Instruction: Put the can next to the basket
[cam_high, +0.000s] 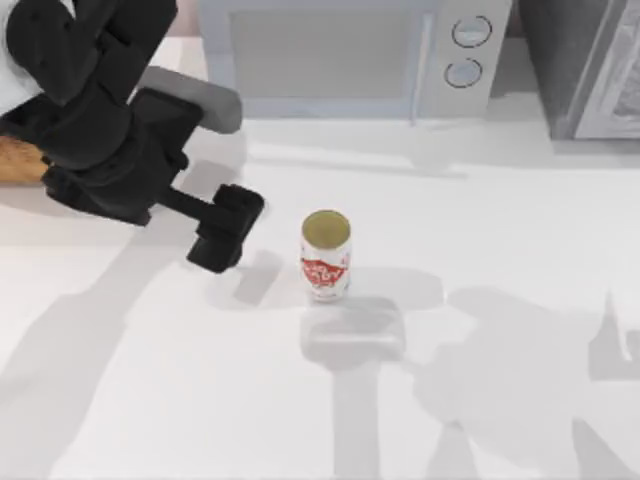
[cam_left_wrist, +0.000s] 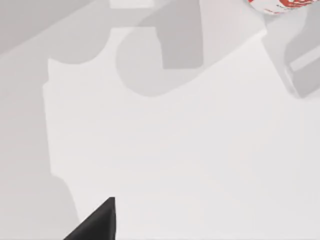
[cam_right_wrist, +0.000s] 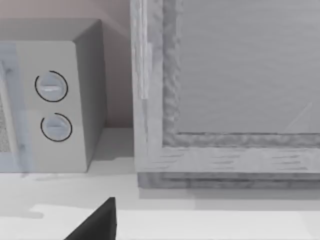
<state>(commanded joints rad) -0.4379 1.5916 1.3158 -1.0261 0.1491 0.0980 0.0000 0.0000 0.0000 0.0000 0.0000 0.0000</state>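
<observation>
Reaching in from the table's left edge, we held our left gripper low just beside the upright can near the middle, apart from it; its finger opening we couldn't tell. The basket peeked out at the left edge behind our arm.

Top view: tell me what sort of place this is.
Probably a kitchen counter, rendered in simulation. A microwave with two round dials stands at the back of the white table, a grey framed cabinet sits beside it, and a red-labelled can stands upright near the left claw.
</observation>
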